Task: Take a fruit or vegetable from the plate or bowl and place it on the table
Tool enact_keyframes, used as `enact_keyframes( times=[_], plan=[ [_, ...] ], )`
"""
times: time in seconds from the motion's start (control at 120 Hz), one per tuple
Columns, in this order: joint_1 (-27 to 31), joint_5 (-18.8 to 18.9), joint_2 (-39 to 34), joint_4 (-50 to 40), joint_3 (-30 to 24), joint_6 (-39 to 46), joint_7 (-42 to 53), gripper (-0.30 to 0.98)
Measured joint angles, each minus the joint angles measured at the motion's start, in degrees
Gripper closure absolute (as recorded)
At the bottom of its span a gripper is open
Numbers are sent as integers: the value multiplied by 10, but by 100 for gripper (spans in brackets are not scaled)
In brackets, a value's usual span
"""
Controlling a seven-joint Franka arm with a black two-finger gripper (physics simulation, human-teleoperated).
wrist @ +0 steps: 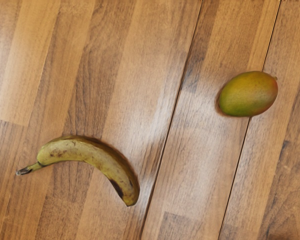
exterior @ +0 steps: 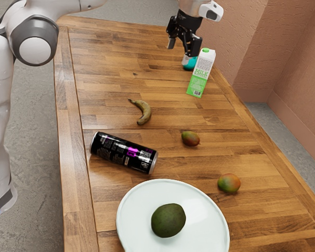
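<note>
From where I'm standing, the gripper [exterior: 181, 48] is up over the far end of the wooden table [exterior: 107, 73], fingers spread apart, in an open pose. A green-and-white milk carton [exterior: 201, 72] stands upright near it, and a teal thing [exterior: 189, 64], partly hidden, sits just beside the carton.

The fruit to be moved, a dark green one [exterior: 168, 220], rests on the round white plate [exterior: 136, 210] at the near end, well apart from the gripper. Between the plate and the banana [exterior: 144, 112], a black can [exterior: 123, 152] with pink markings lies on its side.

Two reddish-green mangoes lie on the bare wood toward the exterior view's right: the nearer mango [exterior: 229, 182] is close to the plate, the other mango [exterior: 190, 138] farther up, nearer the banana. In the wrist view the banana shows brown patches, its stem pointing away from that second mango, with a dark seam in the wood running between the two.
</note>
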Motion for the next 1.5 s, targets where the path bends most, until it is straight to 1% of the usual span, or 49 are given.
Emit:
enact_keyframes(
  times=[0.15,0.2,0.275,0.325,0.367,0.492,0.567,0.708,0.85,0.967,1.042,1.1,1.2,1.308,1.4,1.5],
  plan=[
    [0,0,-2,2,0,0,-2,0],
    [-3,6,-21,14,-4,-1,-3,0],
    [14,8,-62,49,-65,-1,-3,0],
    [25,10,-63,53,-115,-2,-4,0],
    [31,12,-49,55,-160,-2,-5,0],
    [-19,11,-1,53,-269,8,-7,0],
    [-31,12,19,52,-305,21,-8,0],
    [-51,14,40,52,-317,39,-9,0],
    [-61,13,40,50,-316,49,-10,0],
    [-58,9,-36,-92,-310,88,-18,0],
    [-65,-15,-88,-200,-294,132,-28,0],
    [-67,-34,-107,-247,-290,165,-36,0],
    [-64,-60,-117,-281,-291,211,-50,0],
    [-42,-73,-122,-291,-323,243,-65,0],
    [-54,-79,-130,-307,-345,264,-78,0],
    [-64,-90,-165,-353,-351,284,-92,0]
  ],
)
